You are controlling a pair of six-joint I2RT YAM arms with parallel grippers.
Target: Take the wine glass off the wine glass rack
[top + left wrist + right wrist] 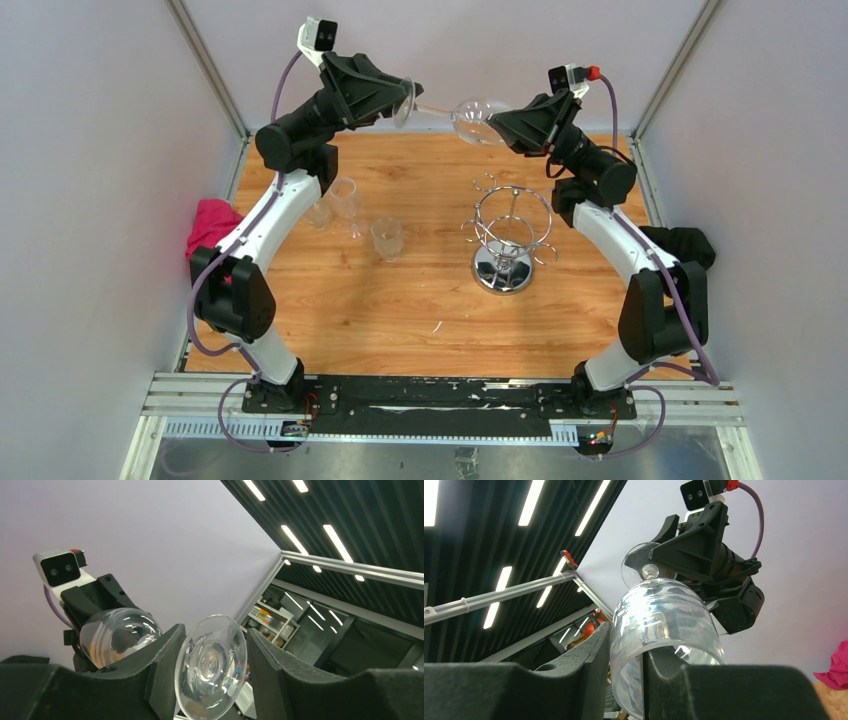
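One light wood-grain worktop [400,320], closed in by pale grey walls [90,200] at the left, right and back, with metal posts in the far corners. Two black-and-white arms, the left arm [265,215] and the right arm [620,230], both reach up over the far edge. One chrome wire wine glass rack [510,235] stands right of centre. One clear stemmed wine glass [475,120] lies level in the air between the tools, above and behind the rack, apart from it. The right tool [492,122], narrowly parted, pinches the bowl's rim. The left tool [400,100] stands parted around the foot; whether it presses cannot be told. Three clear glasses [387,238] cluster left of the rack. One pink cloth [212,225] lies at the left edge, one black cloth [685,245] at the right. A broad stretch of wood runs from the rack to the near edge
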